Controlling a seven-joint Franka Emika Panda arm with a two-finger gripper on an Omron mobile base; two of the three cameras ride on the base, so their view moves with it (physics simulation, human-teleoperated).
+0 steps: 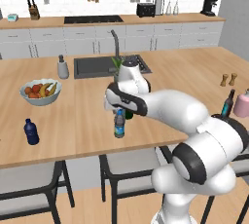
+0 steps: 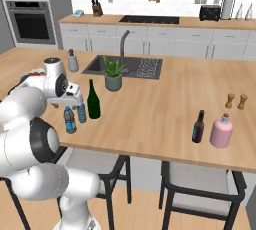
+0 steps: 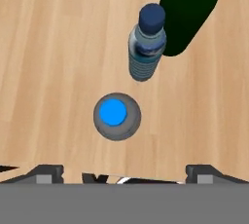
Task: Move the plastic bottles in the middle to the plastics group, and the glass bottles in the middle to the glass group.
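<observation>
Now hovering, gripper [image 3: 124,172] spread wide above near water bottle [image 3: 117,116], close to desk [image 1: 78,121] front edge. Second water bottle [image 3: 147,47] just beside, close to green bottle [image 3: 187,9]. Bare wood all around.

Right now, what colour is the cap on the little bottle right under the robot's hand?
Bright blue. The cap of the water bottle shows best in the hand view, seen from straight above.
</observation>
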